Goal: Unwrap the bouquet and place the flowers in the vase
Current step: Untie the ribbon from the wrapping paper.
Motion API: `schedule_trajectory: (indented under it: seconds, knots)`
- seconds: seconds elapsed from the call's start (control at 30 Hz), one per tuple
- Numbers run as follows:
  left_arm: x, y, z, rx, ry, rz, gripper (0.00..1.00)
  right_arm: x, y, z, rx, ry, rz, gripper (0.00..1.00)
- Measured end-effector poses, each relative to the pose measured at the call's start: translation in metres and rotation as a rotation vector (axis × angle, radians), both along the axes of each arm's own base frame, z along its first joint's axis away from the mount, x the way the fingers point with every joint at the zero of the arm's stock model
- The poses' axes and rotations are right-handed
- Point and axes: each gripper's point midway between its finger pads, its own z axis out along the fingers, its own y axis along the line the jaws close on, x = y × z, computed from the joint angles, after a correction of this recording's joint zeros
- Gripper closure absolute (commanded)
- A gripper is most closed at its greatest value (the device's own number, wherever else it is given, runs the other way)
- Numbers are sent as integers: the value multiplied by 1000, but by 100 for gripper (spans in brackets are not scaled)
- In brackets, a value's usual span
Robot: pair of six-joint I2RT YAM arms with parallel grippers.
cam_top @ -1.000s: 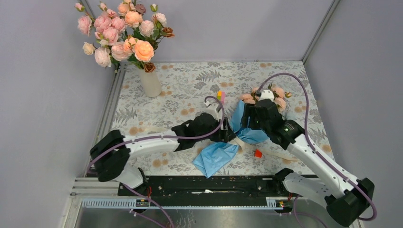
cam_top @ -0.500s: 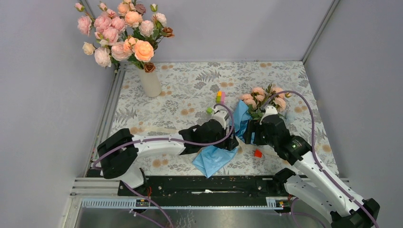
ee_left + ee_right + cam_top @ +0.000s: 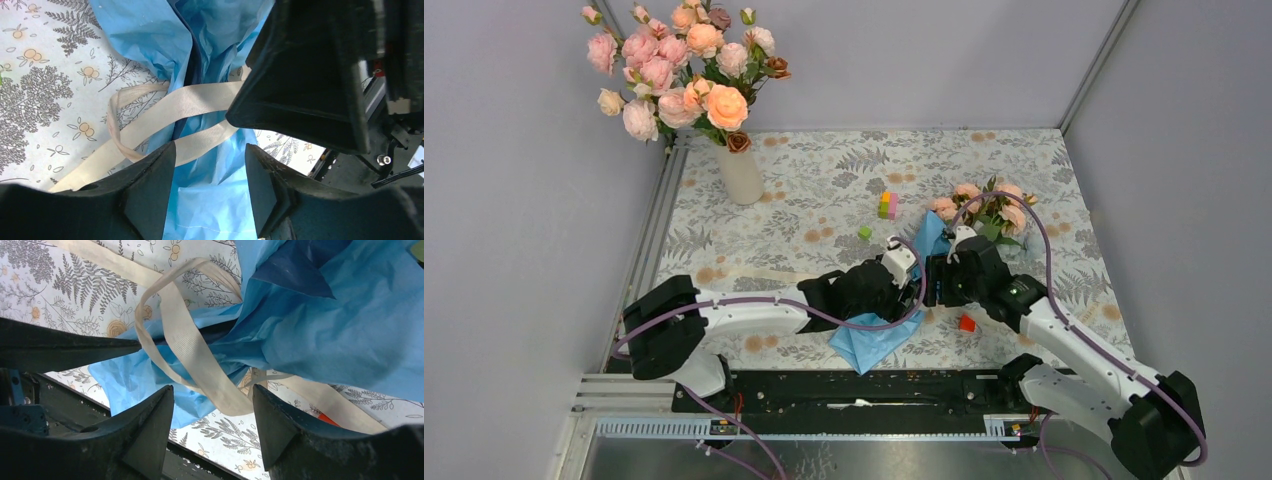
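At the near middle of the table (image 3: 824, 180), you are bringing both arms together over the tied waist of the bouquet (image 3: 931, 240). Over the last second the right arm has been drawing back off the flowers (image 3: 984, 205), which are now showing clearly at the far end of the bundle. The left arm has been sliding in toward the knot, so the two tools are almost meeting nose to nose.

The left gripper (image 3: 209, 147) is standing with its fingers apart, and the cream ribbon (image 3: 165, 107) and the light blue paper (image 3: 215, 200) are lying in the gap with nothing pinched. The right gripper (image 3: 212, 388) is likewise spread, with a loop of ribbon hanging between its fingers.

That is putting you at the untying step: the ribbon is still looped round the paper, and the wrap is not yet off. The bouquet is lying on its side, well apart from the vase (image 3: 742, 172) at the far left corner, which is already carrying a pink bunch (image 3: 684, 60). By my reckoning, each side will be needing a strand of ribbon, not a fold of paper, before any pull.
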Motion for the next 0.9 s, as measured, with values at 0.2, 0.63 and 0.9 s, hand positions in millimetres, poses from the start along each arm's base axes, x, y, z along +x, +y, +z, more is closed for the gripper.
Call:
schedule_trajectory:
  seconds: [0.2, 0.63, 0.9]
  knots:
    - [3, -2, -4, 29, -51, -36, 43, 2, 6, -9, -3, 32, 21, 40]
    - [1, -1, -29, 114, -79, -67, 65, 6, 7, -19, -32, 45, 36, 68]
    - [6, 0, -37, 152, -99, -43, 94, 8, 6, -17, -32, 31, 30, 100]
